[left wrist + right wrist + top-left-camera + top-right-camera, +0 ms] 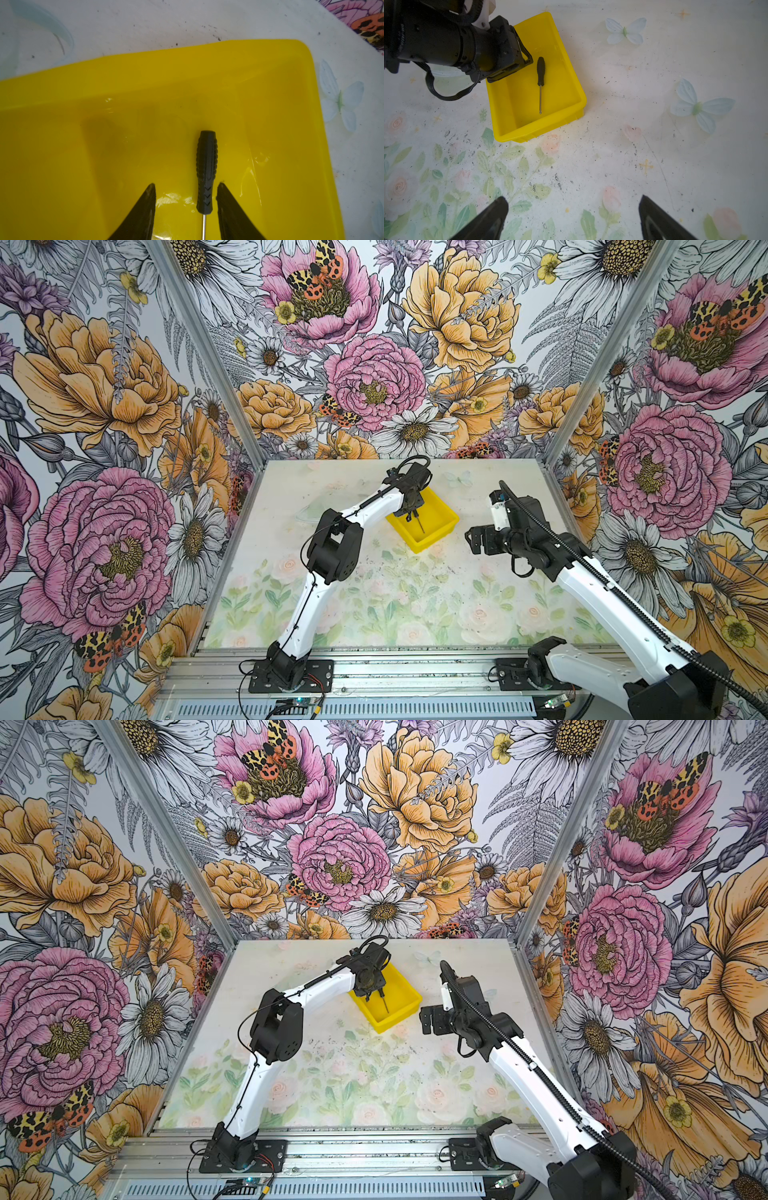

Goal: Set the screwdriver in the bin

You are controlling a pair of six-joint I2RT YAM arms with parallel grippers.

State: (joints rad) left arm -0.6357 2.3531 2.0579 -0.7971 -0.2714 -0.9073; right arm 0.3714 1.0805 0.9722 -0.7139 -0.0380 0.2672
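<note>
Screwdriver (pixel 540 83) lying flat on yellow bin (pixel 529 131) floor. Left gripper (pixel 187 185) parted, straddling handle, not touching. Right gripper (pixel 573 198) parted, empty, near bin. Risk: crooked retreat, finger snags handle, drags screwdriver out.

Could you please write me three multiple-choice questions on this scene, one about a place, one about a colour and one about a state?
1. Where is the screwdriver?
A. propped upright against the bin wall
B. flat on the bin's floor
C. across the bin's rim

2. What colour is the screwdriver's handle?
A. red
B. yellow
C. black

3. How does the left claw stand?
A. open, fingers spread either side of the handle
B. shut on the handle
C. shut on the bin's rim

Answers: 1 B, it lies flat inside the yellow bin; 2 C, the ribbed handle is black; 3 A, the fingers stand apart, the handle lying loose between them.
</note>
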